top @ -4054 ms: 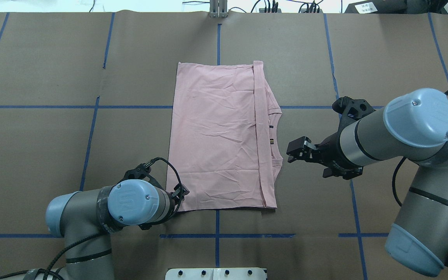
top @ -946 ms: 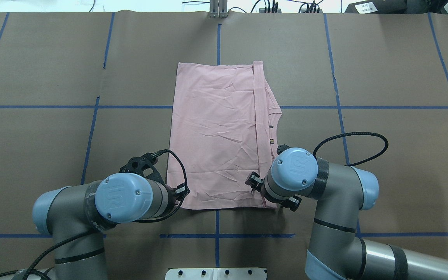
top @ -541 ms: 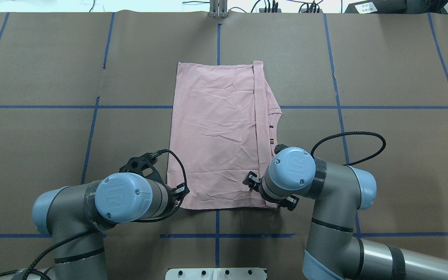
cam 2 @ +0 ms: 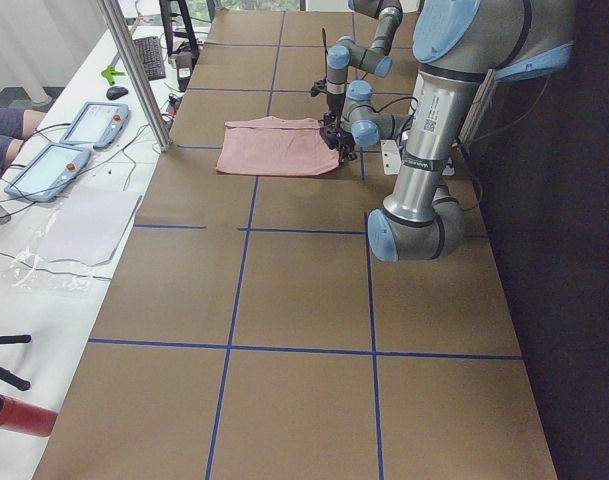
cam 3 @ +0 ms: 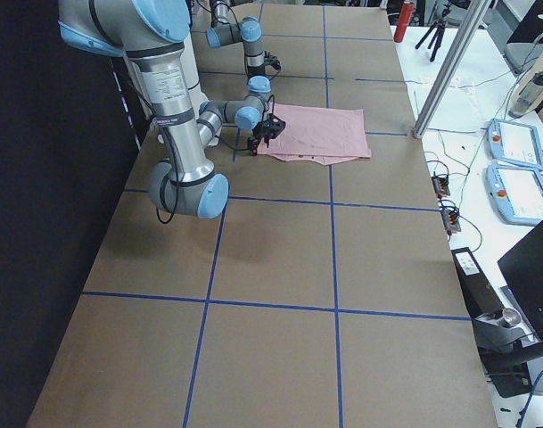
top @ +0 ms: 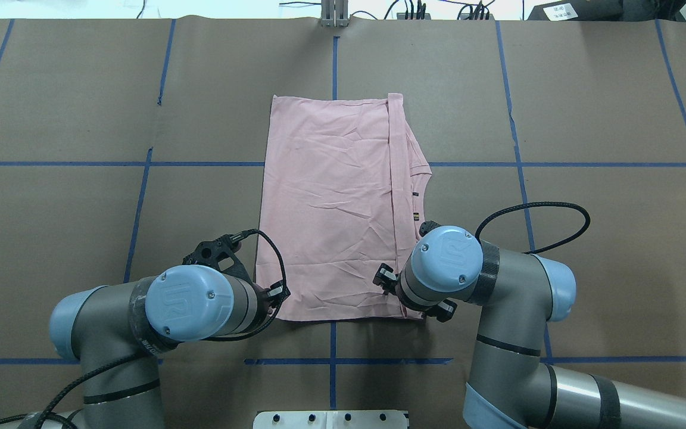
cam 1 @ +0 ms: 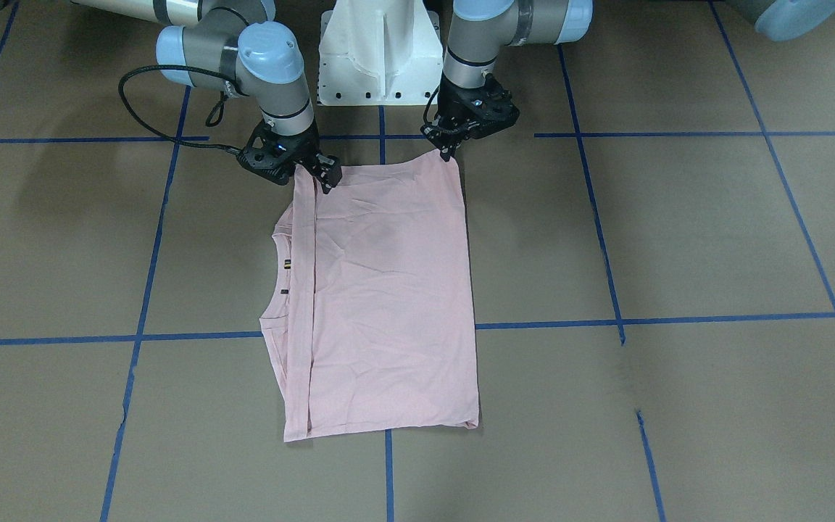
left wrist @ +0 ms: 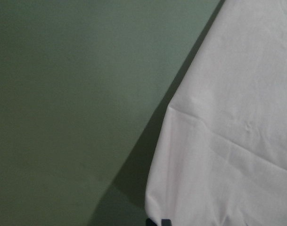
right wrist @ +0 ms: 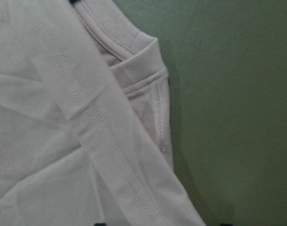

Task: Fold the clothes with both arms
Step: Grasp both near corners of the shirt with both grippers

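The pale pink T-shirt (top: 331, 208) lies folded into a tall rectangle, plain side up, collar (top: 423, 202) at its right edge; it also shows in the front view (cam 1: 388, 290). My left gripper (cam 1: 452, 151) is at the shirt's near left corner and looks shut on it. In the left wrist view the corner (left wrist: 237, 117) lies lifted over its shadow. My right gripper (cam 1: 322, 176) is over the near right corner, jaws open and straddling the folded hem strip (right wrist: 86, 122). In the overhead view the wrist hides its fingertips.
The white pedestal base (cam 1: 381, 58) stands just behind both grippers. Blue tape lines (top: 332, 361) grid the brown table. An aluminium post (cam 2: 134, 70) and tablets (cam 2: 84, 125) stand along the far side, beyond the shirt.
The right arm has swung in from the right and come down on the shirt's near right corner. The left arm lifted slightly. Over the last half second almost nothing moved.
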{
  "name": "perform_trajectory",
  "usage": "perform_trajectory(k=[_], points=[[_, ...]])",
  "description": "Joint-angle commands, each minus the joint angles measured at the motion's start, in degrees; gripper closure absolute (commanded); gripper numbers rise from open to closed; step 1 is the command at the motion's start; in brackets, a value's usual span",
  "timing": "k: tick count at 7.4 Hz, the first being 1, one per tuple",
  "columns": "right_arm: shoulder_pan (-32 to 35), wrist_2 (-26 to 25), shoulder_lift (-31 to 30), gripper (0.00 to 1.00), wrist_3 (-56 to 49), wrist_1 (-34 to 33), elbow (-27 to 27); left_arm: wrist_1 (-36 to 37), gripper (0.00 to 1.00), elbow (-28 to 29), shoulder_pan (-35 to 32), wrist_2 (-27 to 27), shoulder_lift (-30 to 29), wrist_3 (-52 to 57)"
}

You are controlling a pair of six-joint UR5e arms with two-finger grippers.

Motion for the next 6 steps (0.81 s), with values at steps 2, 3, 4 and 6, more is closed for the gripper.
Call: perform_trajectory(k=[2,3,4,6], points=[[0.04,0.16,-0.03,0.65,-0.45,0.05,0.08,0.0,1.0,0.17,0.01,-0.02,0.0,0.0],[-0.05,0.25,-0.03,0.79,-0.46,0.05,-0.01,0.0,1.0,0.35,0.01,0.06,0.0,0.0],[0.04,0.34,-0.03,0.85,-0.54,0.05,0.08,0.0,1.0,0.35,0.01,0.06,0.0,0.0],[0.04,0.42,0.06,1.0,-0.54,0.14,0.25,0.0,1.0,0.44,0.09,0.06,0.0,0.0]])
